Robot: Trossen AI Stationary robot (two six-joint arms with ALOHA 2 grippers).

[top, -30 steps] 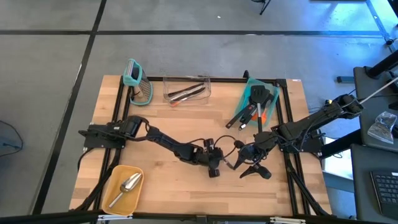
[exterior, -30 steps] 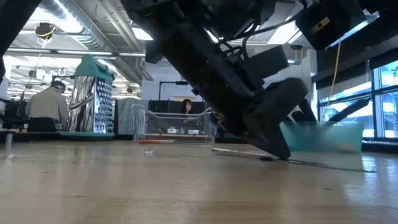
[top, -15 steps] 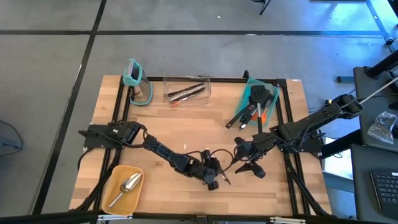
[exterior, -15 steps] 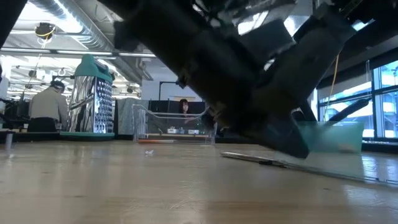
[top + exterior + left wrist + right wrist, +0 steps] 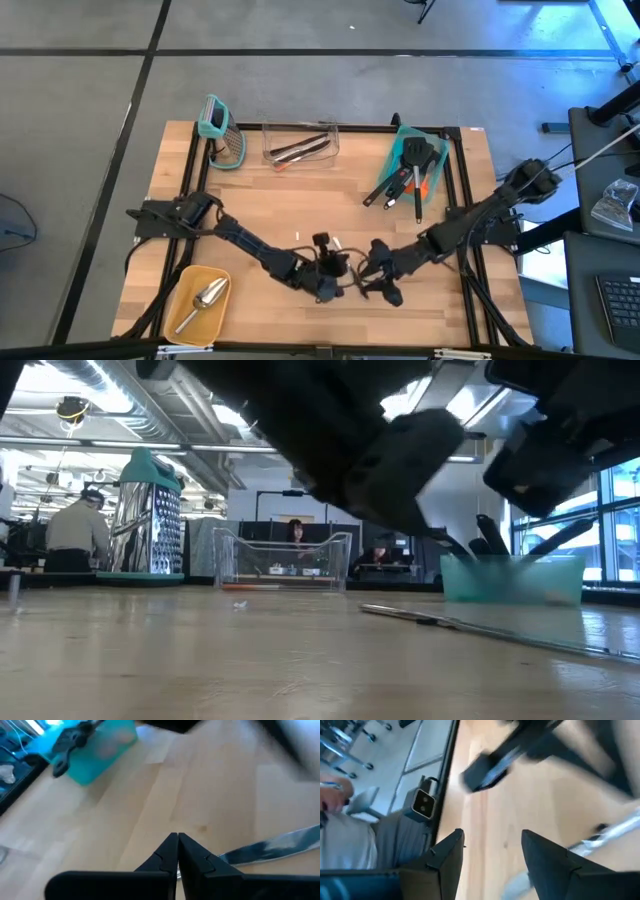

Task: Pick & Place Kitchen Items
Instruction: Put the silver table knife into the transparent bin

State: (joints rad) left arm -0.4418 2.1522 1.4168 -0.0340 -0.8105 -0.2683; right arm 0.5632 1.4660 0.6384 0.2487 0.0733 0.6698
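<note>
A thin metal utensil (image 5: 470,625) lies flat on the desk (image 5: 300,200) near its front middle, its long axis running mostly front to back between the two arms. The left gripper (image 5: 177,851) has its fingers pressed together with nothing pinched; the blade passes just beside their tips. The right gripper (image 5: 492,855), fingers spread and empty, sits just beside the piece's other end. Both are about equally near, so the left would have to reopen first.

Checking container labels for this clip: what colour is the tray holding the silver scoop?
Yellow-orange. The tray with the scoop shows best in the high view.
</note>
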